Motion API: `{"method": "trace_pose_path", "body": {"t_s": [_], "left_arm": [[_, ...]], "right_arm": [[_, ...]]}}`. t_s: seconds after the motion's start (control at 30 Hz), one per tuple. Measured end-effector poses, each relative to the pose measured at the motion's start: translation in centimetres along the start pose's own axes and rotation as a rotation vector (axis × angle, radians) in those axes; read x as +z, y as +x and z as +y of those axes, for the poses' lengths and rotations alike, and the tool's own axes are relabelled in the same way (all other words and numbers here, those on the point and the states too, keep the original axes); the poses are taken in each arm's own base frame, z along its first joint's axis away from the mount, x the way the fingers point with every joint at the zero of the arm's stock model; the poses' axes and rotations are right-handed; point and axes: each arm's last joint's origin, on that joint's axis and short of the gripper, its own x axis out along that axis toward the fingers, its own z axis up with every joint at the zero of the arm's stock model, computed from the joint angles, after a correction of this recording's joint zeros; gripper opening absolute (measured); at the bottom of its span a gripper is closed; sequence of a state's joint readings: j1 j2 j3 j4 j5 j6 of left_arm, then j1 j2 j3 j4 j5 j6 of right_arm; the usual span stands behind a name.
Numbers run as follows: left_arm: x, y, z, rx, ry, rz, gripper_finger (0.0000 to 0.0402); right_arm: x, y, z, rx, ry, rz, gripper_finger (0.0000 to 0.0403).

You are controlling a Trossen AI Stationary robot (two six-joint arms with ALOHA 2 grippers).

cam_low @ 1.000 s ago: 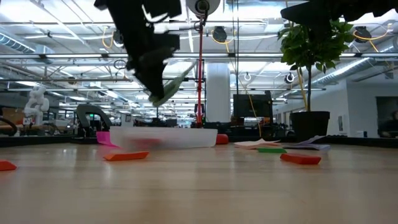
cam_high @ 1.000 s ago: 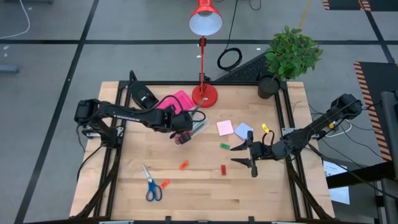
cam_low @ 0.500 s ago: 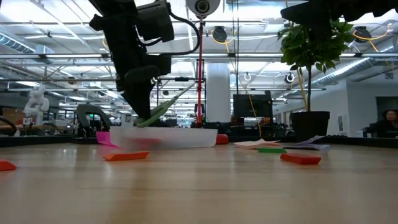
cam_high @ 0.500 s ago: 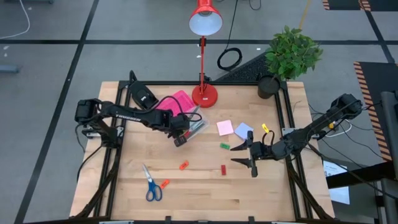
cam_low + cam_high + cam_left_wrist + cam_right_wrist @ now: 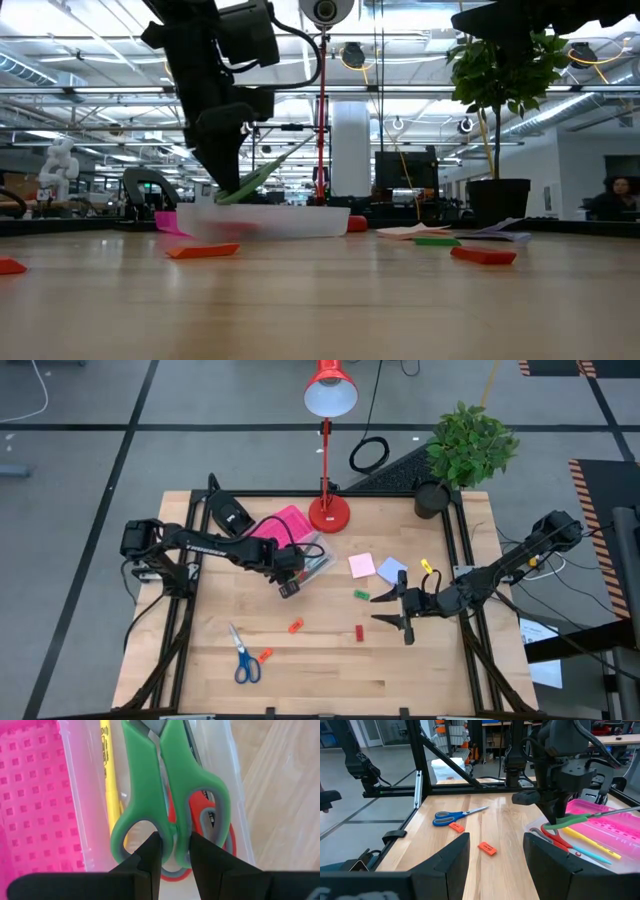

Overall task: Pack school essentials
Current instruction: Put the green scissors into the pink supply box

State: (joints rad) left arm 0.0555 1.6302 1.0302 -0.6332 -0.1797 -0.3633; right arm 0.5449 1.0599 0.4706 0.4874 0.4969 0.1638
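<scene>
Pale wooden tabletop (image 5: 320,670) under my cameras; my left gripper (image 5: 175,851) is clamped on the green-handled scissors (image 5: 167,790), tilted over the clear plastic box (image 5: 312,563), above red-handled scissors (image 5: 217,827) and a yellow pen (image 5: 111,785); my right gripper (image 5: 392,607) waits spread apart by the table's right edge; blue-handled scissors (image 5: 242,657) lie near the front.

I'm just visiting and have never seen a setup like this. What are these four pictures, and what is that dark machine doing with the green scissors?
It is a robot with two dark arms at a wooden table. One picture looks straight down, one sits at table height, two ride on the wrists. The left gripper pinches green scissors over a clear box already holding red scissors and a yellow pen. The right gripper waits open near the table's right side. Blue scissors, small erasers and sticky notes lie loose.
</scene>
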Motion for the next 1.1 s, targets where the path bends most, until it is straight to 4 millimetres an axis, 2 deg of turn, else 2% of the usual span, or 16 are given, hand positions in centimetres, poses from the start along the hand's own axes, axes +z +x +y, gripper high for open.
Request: {"method": "trace_pose_path", "body": {"t_s": [0.83,1.1], "left_arm": [[-0.4,0.0,-0.3,0.004,0.01,0.022,0.0088],[-1.3,0.6,-0.1,-0.005,0.009,0.06,0.0089]], "right_arm": [[0.1,0.0,0.0,0.002,0.005,-0.01,0.0178],[0.2,0.0,0.0,0.003,0.008,-0.015,0.0178]]}}
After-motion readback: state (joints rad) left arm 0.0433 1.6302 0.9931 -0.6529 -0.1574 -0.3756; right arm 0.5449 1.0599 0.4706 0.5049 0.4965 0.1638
